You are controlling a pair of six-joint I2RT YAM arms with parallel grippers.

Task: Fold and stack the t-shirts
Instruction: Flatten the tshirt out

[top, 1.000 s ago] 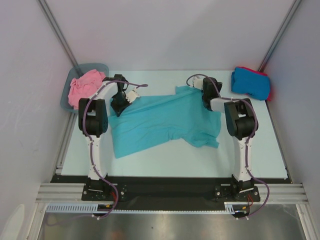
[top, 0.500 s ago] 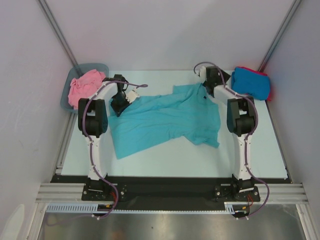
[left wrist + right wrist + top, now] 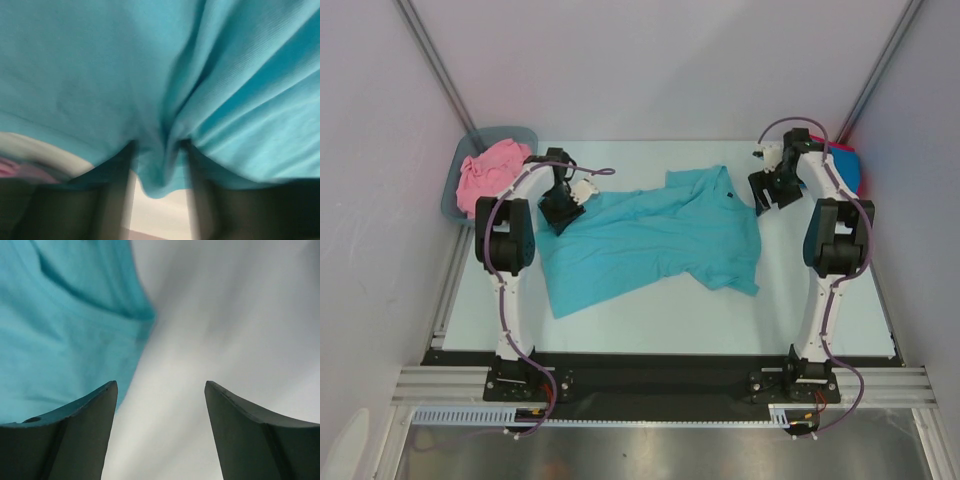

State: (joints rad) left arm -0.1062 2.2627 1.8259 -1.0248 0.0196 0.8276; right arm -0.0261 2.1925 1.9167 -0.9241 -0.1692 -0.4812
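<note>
The teal t-shirt (image 3: 650,238) lies spread and wrinkled across the middle of the table. My left gripper (image 3: 563,210) is low over its back left edge. In the left wrist view its jaws (image 3: 158,145) stand apart, a loose fold of teal cloth (image 3: 160,175) hangs between them, and table shows below. My right gripper (image 3: 767,190) hovers just off the shirt's back right edge. It is open and empty (image 3: 160,383), with teal cloth (image 3: 65,340) to its left. The pink t-shirt (image 3: 485,175) sits bunched in the tub. The bright blue t-shirt (image 3: 851,170) is mostly hidden behind the right arm.
The grey-blue tub (image 3: 505,132) stands at the back left corner, beside the left arm's elbow. Side walls close in on both sides. Bare table (image 3: 650,320) runs along the front, between the shirt and the arm bases.
My right gripper opened, let go of the teal shirt's back right edge and swung towards the front. The shirt settled flatter. My left jaws have parted.
</note>
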